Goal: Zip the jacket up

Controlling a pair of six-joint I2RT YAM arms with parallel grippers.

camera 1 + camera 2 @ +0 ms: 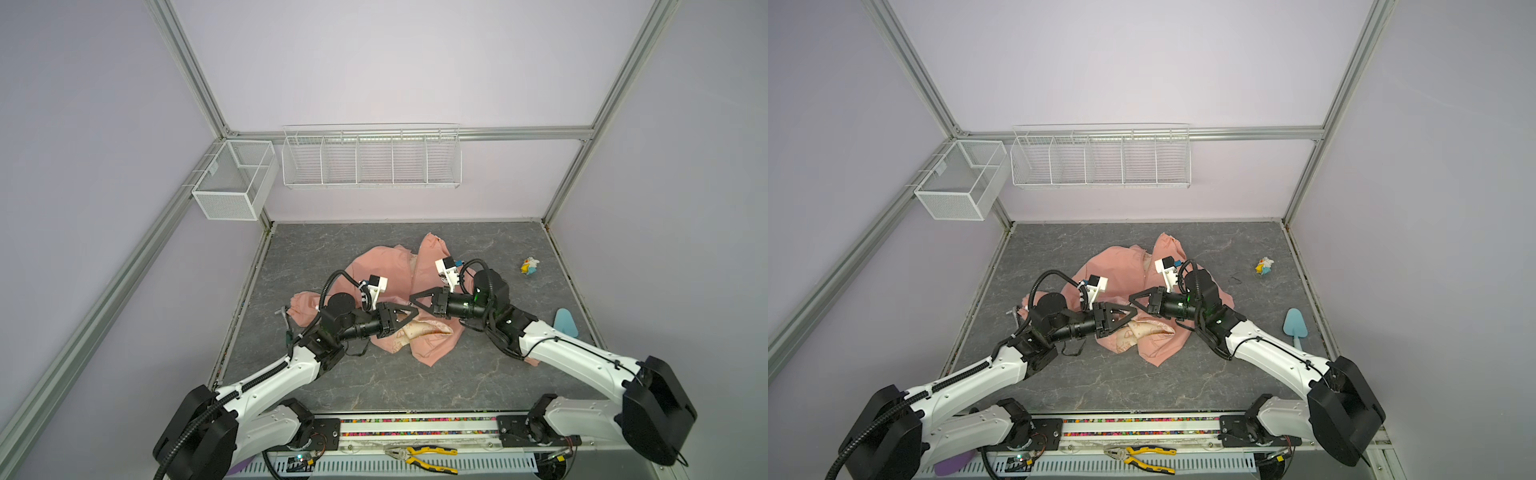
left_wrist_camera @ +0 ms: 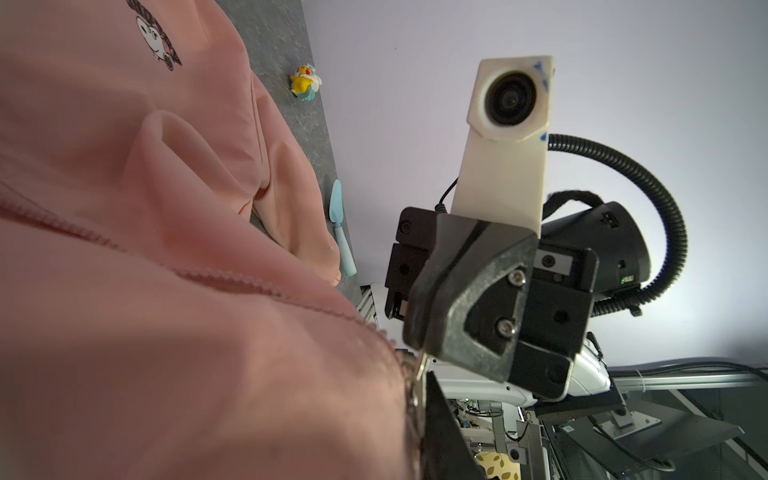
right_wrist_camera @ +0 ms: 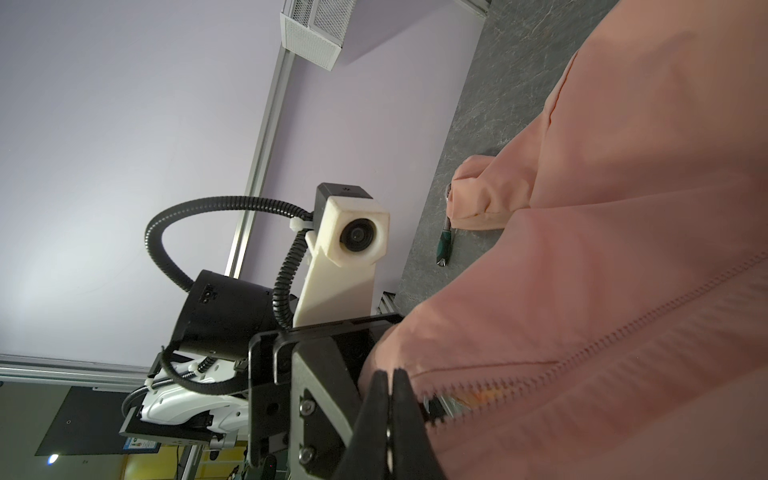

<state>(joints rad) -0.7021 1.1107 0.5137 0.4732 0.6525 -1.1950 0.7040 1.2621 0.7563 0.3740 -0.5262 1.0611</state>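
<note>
Lilac walls and an aluminium frame close in a grey, marble-veined desk. One salmon-pink jacket lies crumpled at its middle, with a fold of cream patterned lining turned out on the side nearest the arm bases.

Counted around the jacket:
- On the walls beyond it hang two white baskets, a mesh basket in the corner and a wire rack of five compartments.
- One small yellow toy figure sits well apart from the jacket on the right arm's side.
- One pale blue trowel lies on that same side, nearer the arm bases.
- One green-handled tool lies just beside the jacket's sleeve cuff on the left arm's side.
- One pair of yellow-handled pliers lies off the desk, on the rail between the arm bases.

Two arms meet over the jacket's near half.

The right pincer has its fingers pressed together, nipping the jacket's edge where the zipper teeth run out.

The left pincer is almost tip to tip with it. In its wrist view one black finger lies against the zipper's metal pull. The other finger is behind pink fabric, so I cannot tell how far it is closed or whether it grips.

The cartoon chest patch faces up (the jacket's front is uppermost there).
</note>
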